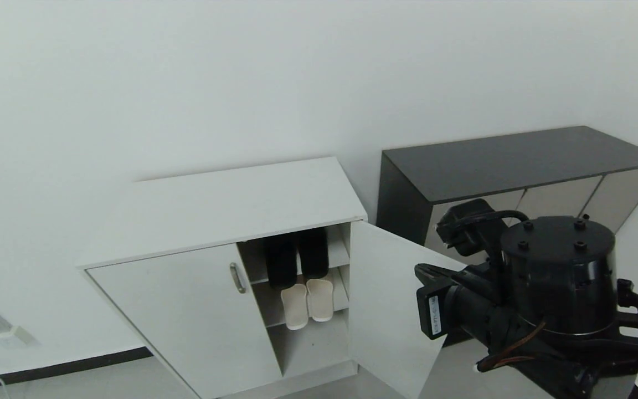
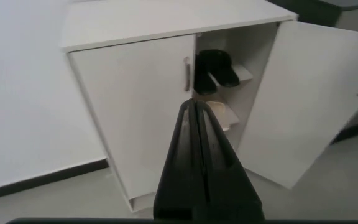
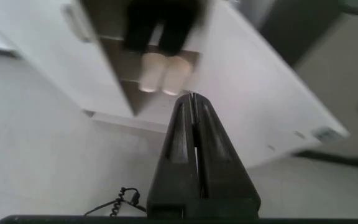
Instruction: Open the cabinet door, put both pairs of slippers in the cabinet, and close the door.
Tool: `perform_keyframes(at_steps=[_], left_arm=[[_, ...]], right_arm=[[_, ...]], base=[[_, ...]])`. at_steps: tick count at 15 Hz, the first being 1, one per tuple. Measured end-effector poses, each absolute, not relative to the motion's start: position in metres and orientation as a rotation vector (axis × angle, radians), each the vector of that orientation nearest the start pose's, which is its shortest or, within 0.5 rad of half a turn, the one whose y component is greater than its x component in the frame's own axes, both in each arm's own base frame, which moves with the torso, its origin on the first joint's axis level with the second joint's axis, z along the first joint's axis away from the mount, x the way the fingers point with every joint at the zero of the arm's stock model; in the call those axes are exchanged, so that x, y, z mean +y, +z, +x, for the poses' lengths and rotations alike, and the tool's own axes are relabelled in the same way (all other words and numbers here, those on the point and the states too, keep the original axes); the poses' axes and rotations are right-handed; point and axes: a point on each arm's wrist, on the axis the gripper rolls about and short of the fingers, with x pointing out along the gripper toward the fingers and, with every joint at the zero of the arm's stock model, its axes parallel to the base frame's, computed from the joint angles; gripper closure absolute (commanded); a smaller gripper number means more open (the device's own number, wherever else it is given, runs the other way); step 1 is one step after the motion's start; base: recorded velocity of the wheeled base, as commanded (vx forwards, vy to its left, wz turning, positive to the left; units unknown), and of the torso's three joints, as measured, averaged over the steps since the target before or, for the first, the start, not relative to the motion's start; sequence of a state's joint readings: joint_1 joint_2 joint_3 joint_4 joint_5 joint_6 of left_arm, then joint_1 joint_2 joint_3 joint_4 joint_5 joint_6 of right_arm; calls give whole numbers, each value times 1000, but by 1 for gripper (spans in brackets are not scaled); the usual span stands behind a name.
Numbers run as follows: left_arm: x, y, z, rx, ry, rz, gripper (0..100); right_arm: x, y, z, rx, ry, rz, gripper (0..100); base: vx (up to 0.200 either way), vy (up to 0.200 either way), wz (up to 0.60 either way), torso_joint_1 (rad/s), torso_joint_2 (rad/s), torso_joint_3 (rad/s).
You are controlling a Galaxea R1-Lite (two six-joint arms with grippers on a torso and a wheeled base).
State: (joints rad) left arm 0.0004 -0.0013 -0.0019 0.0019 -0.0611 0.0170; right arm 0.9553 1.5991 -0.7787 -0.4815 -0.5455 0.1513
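Shadow inside the cabinet (image 1: 230,199) blurred the far ends of the black slippers (image 1: 297,257), so their shape was hard to make out. The closed left door (image 1: 186,310), with its metal handle (image 1: 237,277), hid that half of the inside. In the head view the right arm (image 1: 551,277) stood in front of the upper outer corner of the open right door (image 1: 385,299) and part of the dark sideboard (image 1: 518,158) beside the cabinet. A black cable (image 3: 120,200) lay coiled on the floor (image 3: 42,143).

The black pair lay side by side on the upper shelf (image 1: 338,256), reaching its front edge. The pale slippers (image 1: 308,302) lay side by side on the middle shelf (image 1: 341,299) just below, their near ends over its front edge. The bottom compartment looked bare as far as it showed.

The left hand (image 2: 193,104) hung before the cabinet front, fingers pressed together on nothing. The right hand (image 3: 193,96) hung near the open door, likewise closed and holding nothing.
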Motion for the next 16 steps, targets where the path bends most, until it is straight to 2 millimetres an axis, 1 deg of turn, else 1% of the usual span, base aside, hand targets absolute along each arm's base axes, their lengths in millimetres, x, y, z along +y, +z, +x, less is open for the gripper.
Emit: perform_keyframes(at_steps=[5,11,12,13,14,16], left_arm=[[-1,76,-23,-2,-60,17,100],[-1,76,-23,-3,-59,17,100],[-1,76,-23,-3,-61,17,100],[-1,76,-23,-2,-58,17,100],[-1,76,-23,-3,-59,17,100],[-1,76,-23,-2,-60,17,100]], right_arm=[[219,189,174,262,375,-81,100],[218,188,179,254,360,-78,100],[219,190,182,240,357,-66,100],[218,192,186,234,344,-60,100],[216,197,197,221,315,-48,100],[206,203,227,210,251,-39,100]], base=[[0,0,0,0,0,0],[-200,0,0,-1,6,0],[0,0,0,0,0,0],[0,0,0,0,0,0],[0,0,0,0,0,0],[0,0,0,0,0,0]])
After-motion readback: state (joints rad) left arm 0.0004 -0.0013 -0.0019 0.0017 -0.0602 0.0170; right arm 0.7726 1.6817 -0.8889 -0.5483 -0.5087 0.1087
